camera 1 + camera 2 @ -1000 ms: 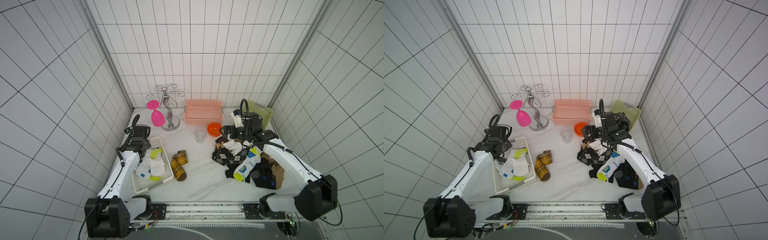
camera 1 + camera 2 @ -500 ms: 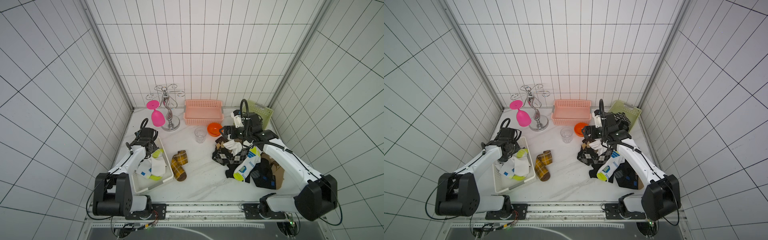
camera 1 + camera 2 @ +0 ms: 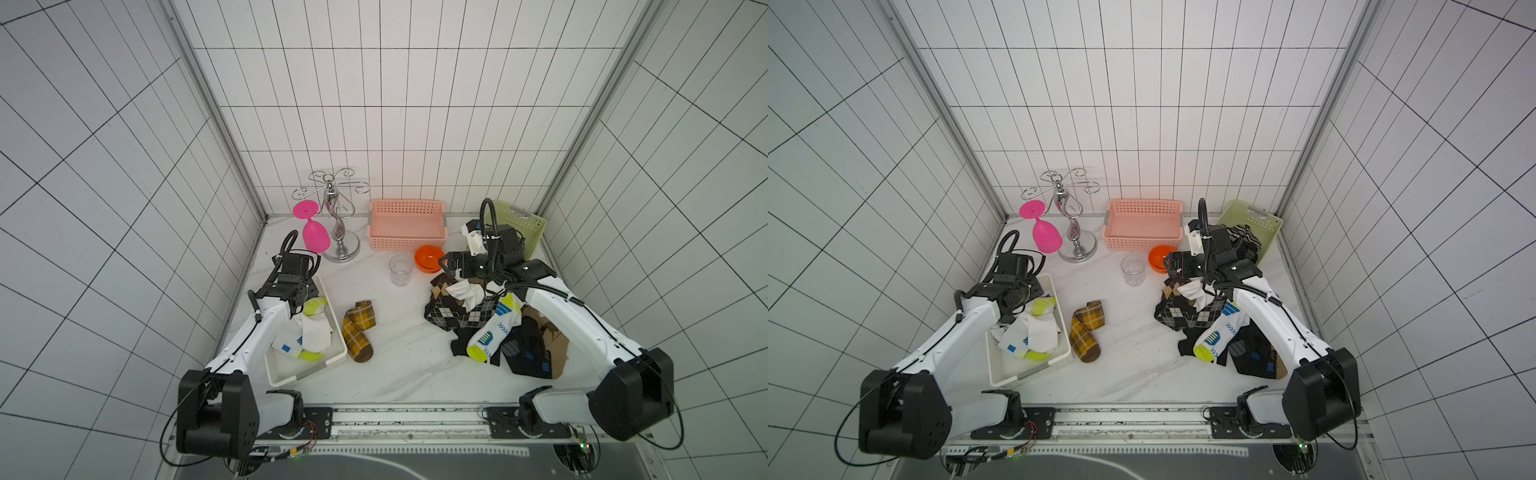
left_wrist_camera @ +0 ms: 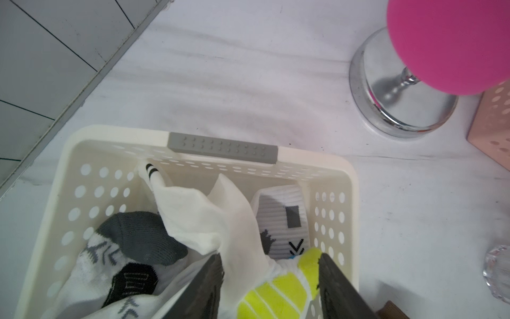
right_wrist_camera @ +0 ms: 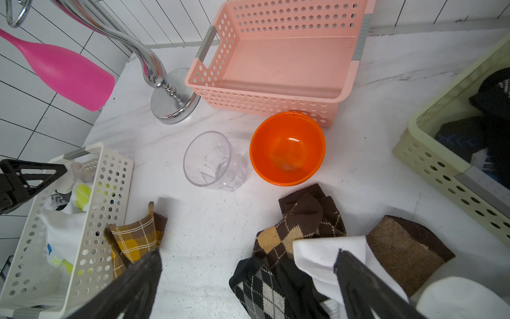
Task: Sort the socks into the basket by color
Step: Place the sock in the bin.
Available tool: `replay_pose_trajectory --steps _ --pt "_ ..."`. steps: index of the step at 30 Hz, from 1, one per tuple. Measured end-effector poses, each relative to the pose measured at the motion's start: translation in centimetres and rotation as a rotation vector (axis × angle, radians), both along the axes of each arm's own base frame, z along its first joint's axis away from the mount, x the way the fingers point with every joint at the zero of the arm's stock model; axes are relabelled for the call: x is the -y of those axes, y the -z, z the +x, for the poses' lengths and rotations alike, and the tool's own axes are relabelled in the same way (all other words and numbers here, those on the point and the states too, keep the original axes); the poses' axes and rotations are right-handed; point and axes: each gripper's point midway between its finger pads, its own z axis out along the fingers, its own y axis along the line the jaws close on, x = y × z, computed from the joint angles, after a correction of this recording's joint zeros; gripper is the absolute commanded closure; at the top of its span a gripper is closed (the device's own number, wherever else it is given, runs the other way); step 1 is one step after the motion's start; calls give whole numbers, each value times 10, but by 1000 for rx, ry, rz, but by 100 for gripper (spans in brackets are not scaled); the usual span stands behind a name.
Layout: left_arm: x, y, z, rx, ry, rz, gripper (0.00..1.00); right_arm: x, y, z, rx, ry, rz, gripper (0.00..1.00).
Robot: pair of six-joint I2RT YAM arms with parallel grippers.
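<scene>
we see the left gripper [image 4: 270,272] only in the wrist views, fingers [image 4: 204,292] running off the edge; in both top views its own wrist hides it above the white basket [image 3: 309,372]. the pink glass [image 4: 452,41] and a clear cup [image 4: 498,270] are cut off in the left wrist view too. we lose part of the sock pile [image 3: 465,316] under the right arm [image 3: 582,322]. the green basket [image 5: 436,163], cropped in the right wrist view, holds what seem black socks [image 5: 491,132].

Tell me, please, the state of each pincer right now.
Left pincer: open, a white sock loose between its jaws, over the white basket.
Right pincer: open, holding nothing, above the sock pile.
</scene>
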Motion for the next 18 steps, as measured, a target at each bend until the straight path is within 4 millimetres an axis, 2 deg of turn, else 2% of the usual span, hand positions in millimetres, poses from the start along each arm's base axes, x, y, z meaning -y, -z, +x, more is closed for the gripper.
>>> replay_pose_trajectory --steps 5,12,18 --pt "21 -34 12 79 87 34 39 6 17 1 -47 26 -40 0" --pt "76 -68 16 168 265 55 36 18 39 -1 -116 78 -105 1" --pt "124 -84 13 224 391 26 36 16 63 -9 -194 49 -123 13"
